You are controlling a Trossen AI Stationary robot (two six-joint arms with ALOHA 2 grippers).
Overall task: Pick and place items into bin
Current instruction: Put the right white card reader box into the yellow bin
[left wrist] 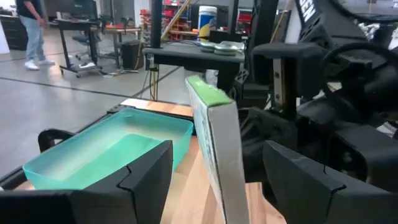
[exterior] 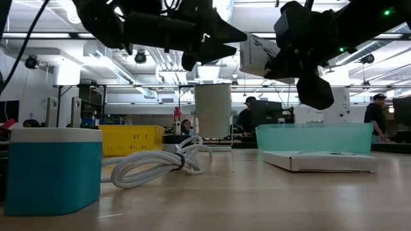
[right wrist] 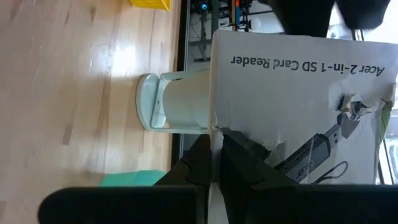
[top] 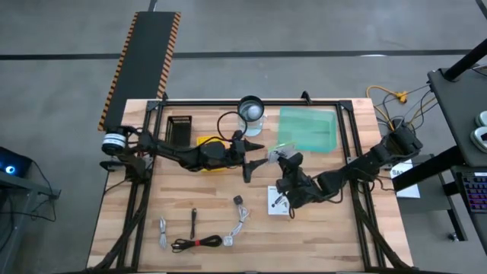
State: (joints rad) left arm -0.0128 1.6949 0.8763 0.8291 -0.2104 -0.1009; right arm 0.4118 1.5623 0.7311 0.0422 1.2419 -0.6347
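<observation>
My right gripper (top: 283,161) is shut on a white printed card (right wrist: 298,106) and holds it in the air near the teal bin (top: 307,129). My left gripper (left wrist: 217,171) is open, and its fingers stand on either side of that card's edge (left wrist: 217,143) without touching it. A second card (top: 279,202) lies flat on the table. A white cable (top: 242,221), a grey cable (top: 163,233), a black coil with a red tie (top: 196,243) and a small black stick (top: 193,221) lie near the table's near edge. My right gripper pinches the raised card between its two fingers at one edge, beside a torn patch (right wrist: 249,138). The card is lifted clear of the table and stands on edge, its printed face toward the wrist camera.
A white cylinder (top: 251,110), a black basket (top: 179,129) and a yellow object (top: 207,144) stand along the far side, the yellow one under my left arm. A teal-and-white block (exterior: 51,170) sits close to the low camera. People stand in the room beyond.
</observation>
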